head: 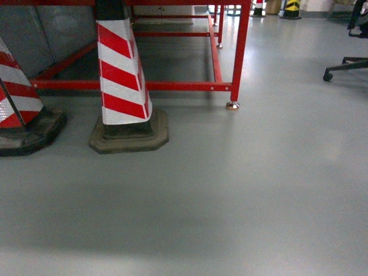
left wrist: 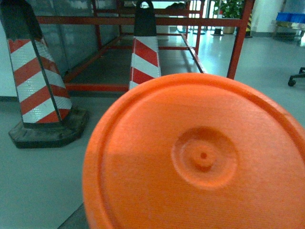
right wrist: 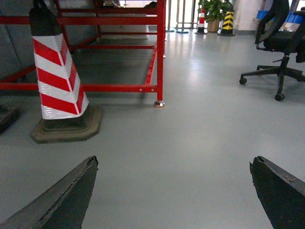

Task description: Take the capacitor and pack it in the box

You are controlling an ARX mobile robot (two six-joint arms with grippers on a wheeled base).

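In the left wrist view an orange round capacitor (left wrist: 200,157) fills most of the frame. Its flat end, with a small centre dimple, faces the camera. It hangs above the floor right where my left gripper's jaws sit and covers them, apart from a dark sliver at the bottom left. My right gripper (right wrist: 174,162) is open, its two dark fingers (right wrist: 66,200) spread wide over bare grey floor with nothing between them. The box is out of view. Neither gripper shows in the head view.
A red-and-white striped cone (head: 122,75) on a dark base stands ahead at left, with a second cone (head: 17,109) at the far left edge. Behind them is a red metal rack frame (head: 238,57). A black office chair (right wrist: 281,43) stands at the right.
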